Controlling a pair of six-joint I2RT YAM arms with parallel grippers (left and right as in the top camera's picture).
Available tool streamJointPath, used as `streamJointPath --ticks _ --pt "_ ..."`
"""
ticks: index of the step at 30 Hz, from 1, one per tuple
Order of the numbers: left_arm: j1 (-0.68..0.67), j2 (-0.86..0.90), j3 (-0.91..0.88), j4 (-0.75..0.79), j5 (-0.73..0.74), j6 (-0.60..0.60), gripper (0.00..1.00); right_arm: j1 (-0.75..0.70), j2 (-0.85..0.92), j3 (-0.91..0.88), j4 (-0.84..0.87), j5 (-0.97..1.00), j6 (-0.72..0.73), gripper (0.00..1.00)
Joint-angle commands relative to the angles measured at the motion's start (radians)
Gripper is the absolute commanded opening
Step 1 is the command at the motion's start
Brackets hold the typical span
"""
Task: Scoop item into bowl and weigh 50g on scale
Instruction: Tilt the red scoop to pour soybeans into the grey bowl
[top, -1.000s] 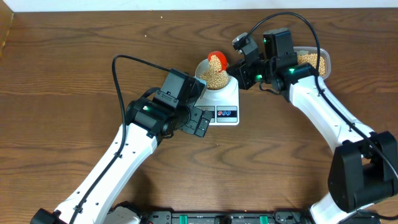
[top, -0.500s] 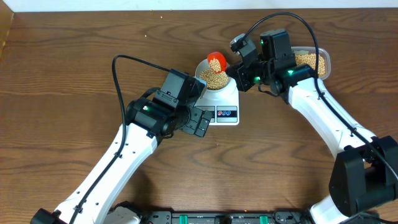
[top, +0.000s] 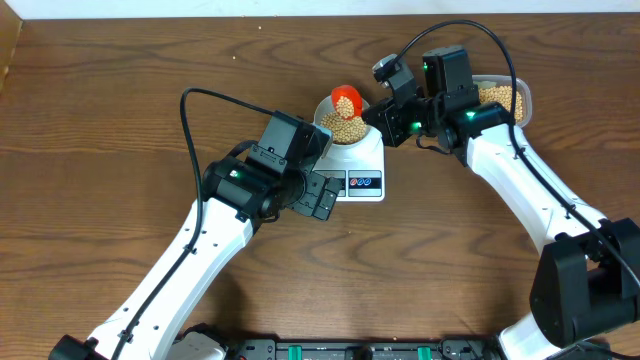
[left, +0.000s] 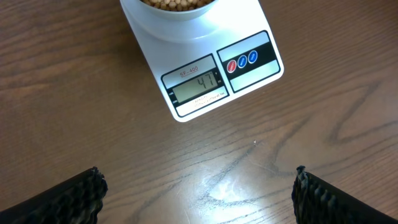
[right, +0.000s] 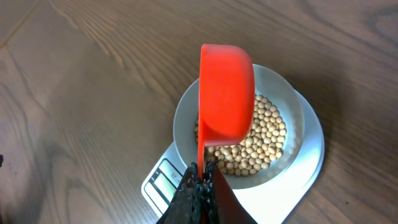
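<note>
— Jaws?
— My right jaws are clamped on the handle of the red scoop (right: 227, 93). My left jaws stand apart, empty, above the counter (left: 93, 93).
— Load?
— The scoop cup lies straight ahead of my right jaws, tipped over the bowl (right: 181, 121). Beans (right: 261, 140) sit in the bowl on the scale (right: 298, 186); the display (left: 197, 84) appears to read 47. Judged slightly short. The supply tub (top: 505, 97) lies behind my right wrist.

Fully spread left end effector (left: 198, 190); tightly pinched right end effector (right: 202, 178).
</note>
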Motion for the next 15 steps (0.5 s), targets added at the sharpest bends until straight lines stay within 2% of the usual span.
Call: streamJointPath --ticks 1,15 --pt "0.005 -0.001 -0.002 -0.002 0.006 0.006 0.98 -0.011 -0.025 0.013 -0.003 -0.027 0.013 0.01" --pt "0.005 -0.001 -0.002 -0.002 0.006 0.006 0.98 -0.011 -0.025 0.013 -0.009 -0.027 -0.003 0.01"
